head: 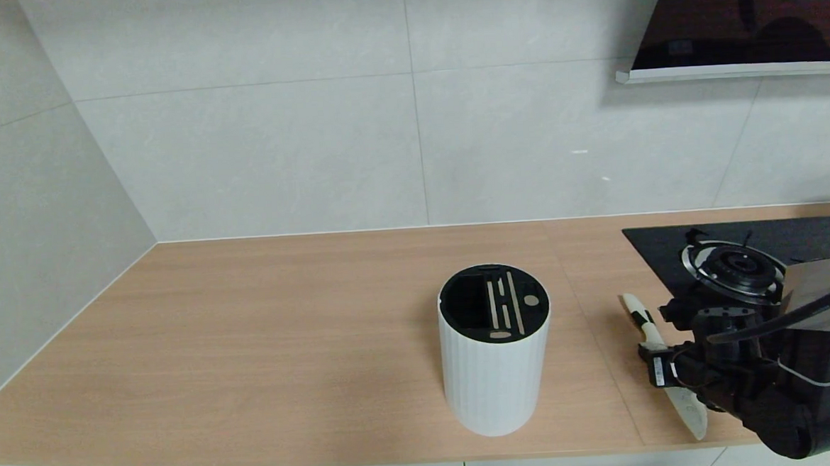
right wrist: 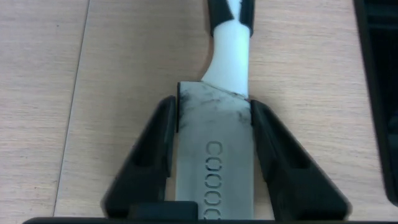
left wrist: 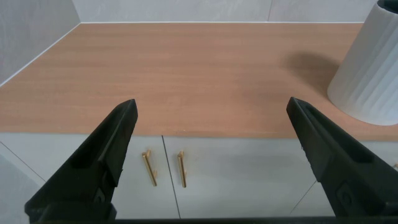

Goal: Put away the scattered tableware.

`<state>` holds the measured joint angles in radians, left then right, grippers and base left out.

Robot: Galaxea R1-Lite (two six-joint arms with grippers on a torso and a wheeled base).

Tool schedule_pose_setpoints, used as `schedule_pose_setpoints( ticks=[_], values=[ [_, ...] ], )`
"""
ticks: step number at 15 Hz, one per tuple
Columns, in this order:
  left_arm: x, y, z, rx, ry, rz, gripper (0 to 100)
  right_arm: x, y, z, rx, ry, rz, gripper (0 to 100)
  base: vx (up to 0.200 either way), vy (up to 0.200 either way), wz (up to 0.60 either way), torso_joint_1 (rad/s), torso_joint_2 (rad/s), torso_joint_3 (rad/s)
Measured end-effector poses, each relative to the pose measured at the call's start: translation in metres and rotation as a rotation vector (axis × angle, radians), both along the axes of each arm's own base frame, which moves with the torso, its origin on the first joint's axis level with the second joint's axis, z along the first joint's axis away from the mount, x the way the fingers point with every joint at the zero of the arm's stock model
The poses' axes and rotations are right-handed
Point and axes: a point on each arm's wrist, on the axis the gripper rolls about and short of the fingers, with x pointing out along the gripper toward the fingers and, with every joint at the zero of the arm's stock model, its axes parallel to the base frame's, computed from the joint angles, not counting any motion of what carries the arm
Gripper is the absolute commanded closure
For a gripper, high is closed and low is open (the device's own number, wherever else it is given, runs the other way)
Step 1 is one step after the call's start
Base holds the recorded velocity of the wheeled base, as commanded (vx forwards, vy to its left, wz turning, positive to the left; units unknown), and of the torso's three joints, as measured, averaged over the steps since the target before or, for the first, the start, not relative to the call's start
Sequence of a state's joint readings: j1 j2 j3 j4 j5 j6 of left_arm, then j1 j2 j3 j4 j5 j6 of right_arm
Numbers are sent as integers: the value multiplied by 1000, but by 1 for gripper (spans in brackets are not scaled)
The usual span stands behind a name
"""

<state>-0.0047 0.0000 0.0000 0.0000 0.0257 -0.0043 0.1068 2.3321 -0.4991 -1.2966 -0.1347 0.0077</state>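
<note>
Risk: knife is taken by the blade's thin edges, so it may pivot or slip out on lifting; the tip could also miss a narrow slot in the holder.

Knife: pale handle with dark bands, smudged grey blade, lying flat on the worktop between holder and hob.

Right gripper: jaws appear pressed on both blade edges near the handle.

Left gripper: jaws spread wide, off the worktop's front edge.

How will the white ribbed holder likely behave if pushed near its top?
The holder stands tall on a fairly narrow base, so it would probably tip rather than slide. Its slots look empty, so it is likely light. The ribbed wall should aid grip.
</note>
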Motion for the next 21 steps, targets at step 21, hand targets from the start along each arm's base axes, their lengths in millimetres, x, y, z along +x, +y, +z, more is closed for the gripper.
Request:
schedule_pose_setpoints(
  ticks=[21],
  values=[
    [-2, 0, 10, -26, -67, -7, 0, -46, 9, 139, 33, -338, 43, 100, 0, 0, 0, 0, 0, 0]
  ],
)
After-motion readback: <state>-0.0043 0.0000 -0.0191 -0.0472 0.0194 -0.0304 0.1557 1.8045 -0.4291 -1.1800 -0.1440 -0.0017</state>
